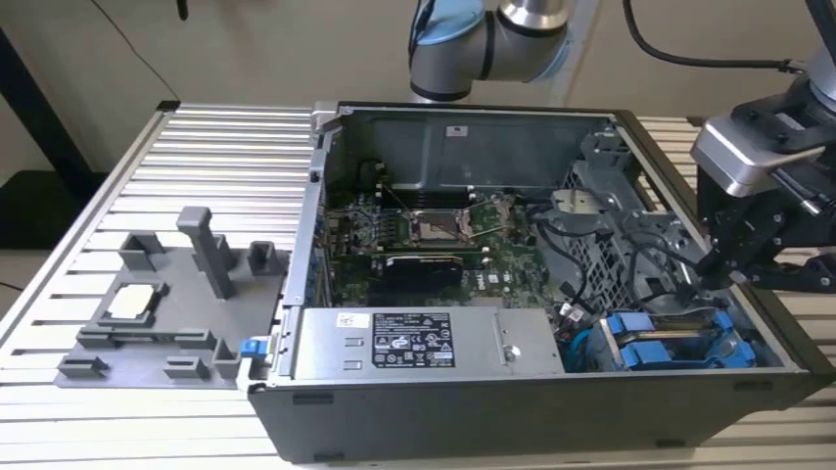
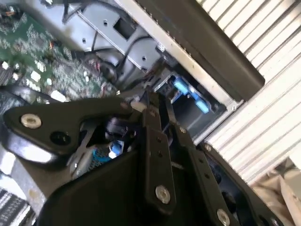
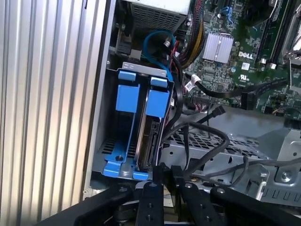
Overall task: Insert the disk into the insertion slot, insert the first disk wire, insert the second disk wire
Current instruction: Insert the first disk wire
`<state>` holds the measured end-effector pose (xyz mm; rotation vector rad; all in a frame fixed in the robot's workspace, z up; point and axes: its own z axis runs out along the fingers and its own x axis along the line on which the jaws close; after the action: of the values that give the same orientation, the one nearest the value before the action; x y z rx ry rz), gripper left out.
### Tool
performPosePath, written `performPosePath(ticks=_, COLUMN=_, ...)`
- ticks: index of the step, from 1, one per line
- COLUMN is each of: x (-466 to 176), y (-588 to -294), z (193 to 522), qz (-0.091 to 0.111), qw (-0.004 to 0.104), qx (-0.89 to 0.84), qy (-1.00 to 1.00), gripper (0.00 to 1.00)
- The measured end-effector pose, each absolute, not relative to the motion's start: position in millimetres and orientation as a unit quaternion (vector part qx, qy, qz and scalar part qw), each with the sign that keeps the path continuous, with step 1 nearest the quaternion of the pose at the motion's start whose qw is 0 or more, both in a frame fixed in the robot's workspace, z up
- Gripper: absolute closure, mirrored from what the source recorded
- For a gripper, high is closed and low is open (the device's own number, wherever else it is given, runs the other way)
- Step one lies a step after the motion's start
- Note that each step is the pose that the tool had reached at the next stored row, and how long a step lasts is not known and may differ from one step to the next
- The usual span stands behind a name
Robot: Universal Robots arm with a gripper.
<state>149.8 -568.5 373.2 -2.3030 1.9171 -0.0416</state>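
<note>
First wrist view: disk seated on edge in the slot, just beside a second blue-framed drive. The gripper sits at the disk's end, and black wires loop over the perforated cage alongside. Exterior view: gripper above the open case, toward the exterior view's right. It adds a white printed label on the power supply and grey fixtures on the table. Jaws: clenched.

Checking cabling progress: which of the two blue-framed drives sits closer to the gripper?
The blue-framed drive beside the black cables, in line with the gripper; the other drive sits against the case wall.
</note>
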Motion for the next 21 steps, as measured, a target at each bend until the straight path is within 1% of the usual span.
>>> performPosePath(ticks=3, x=155.4, y=-568.5, z=372.7, qz=-0.006, qw=0.061, qx=-0.767, qy=0.639, gripper=0.81)
performPosePath(ticks=4, x=156.3, y=-568.5, z=372.1, qz=-0.005, qw=0.058, qx=-0.767, qy=0.639, gripper=0.81)
performPosePath(ticks=21, x=151.8, y=-573.1, z=343.8, qz=-0.007, qw=0.058, qx=-0.735, qy=0.676, gripper=0.81)
